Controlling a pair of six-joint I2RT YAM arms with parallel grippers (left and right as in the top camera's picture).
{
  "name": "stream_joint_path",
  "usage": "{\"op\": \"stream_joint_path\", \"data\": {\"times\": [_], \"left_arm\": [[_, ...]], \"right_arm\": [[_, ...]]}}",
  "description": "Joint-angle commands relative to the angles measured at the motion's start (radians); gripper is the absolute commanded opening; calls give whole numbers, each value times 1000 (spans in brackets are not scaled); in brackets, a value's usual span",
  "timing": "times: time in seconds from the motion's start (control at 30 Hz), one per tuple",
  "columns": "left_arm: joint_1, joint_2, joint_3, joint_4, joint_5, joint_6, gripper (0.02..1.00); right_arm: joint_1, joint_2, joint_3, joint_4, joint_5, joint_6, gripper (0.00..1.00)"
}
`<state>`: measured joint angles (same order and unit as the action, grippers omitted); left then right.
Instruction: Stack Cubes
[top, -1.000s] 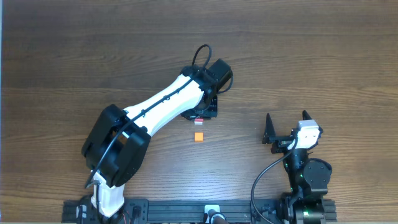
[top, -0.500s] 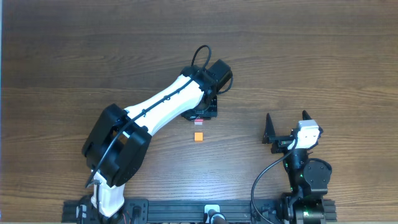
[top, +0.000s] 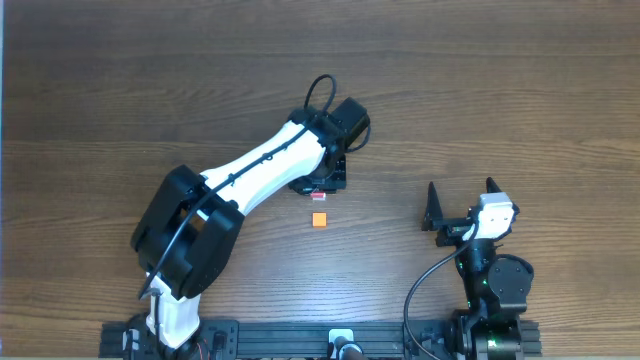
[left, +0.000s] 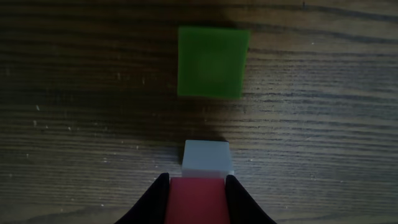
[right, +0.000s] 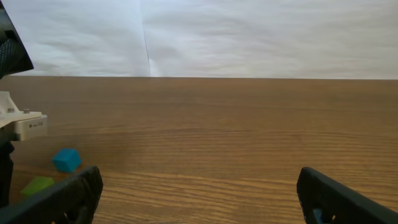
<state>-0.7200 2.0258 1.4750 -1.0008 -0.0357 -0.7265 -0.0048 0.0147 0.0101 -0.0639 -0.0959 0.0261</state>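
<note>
The left hand (left: 196, 182) grips a red cube (left: 196, 200) over the tabletop (left: 323, 124). A white cube (left: 206, 157) sits just beside it, with a green cube (left: 211, 61) near. An orange cube (top: 319, 221) lies apart. The right hand (top: 460, 200) is spread wide, holding nothing.

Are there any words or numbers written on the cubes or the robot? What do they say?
None can be read.
The green cube, grey cube, red cube, orange cube and blue cube show plain faces.
A tiny mark on the left arm's pale grey part is too blurred to read.
</note>
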Motion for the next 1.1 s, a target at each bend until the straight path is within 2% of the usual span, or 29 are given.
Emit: {"op": "stream_joint_path", "data": {"times": [0.03,0.63,0.77,0.87,1.1], "left_arm": [[7,17,-9,8,-19,-14,40],[7,17,-17,25,-19,-14,47],[7,17,-17,25,-19,-14,86],[7,17,-17,26,-19,-14,189],[7,17,-17,30,-18,-14,316]], "right_arm": [[6,-9,-5,-3,-8,2,993],[6,-9,-5,-3,-8,2,993],[6,-9,-5,-3,-8,2,993],[6,-9,-5,-3,-8,2,991],[6,-9,-5,-3,-8,2,993]]}}
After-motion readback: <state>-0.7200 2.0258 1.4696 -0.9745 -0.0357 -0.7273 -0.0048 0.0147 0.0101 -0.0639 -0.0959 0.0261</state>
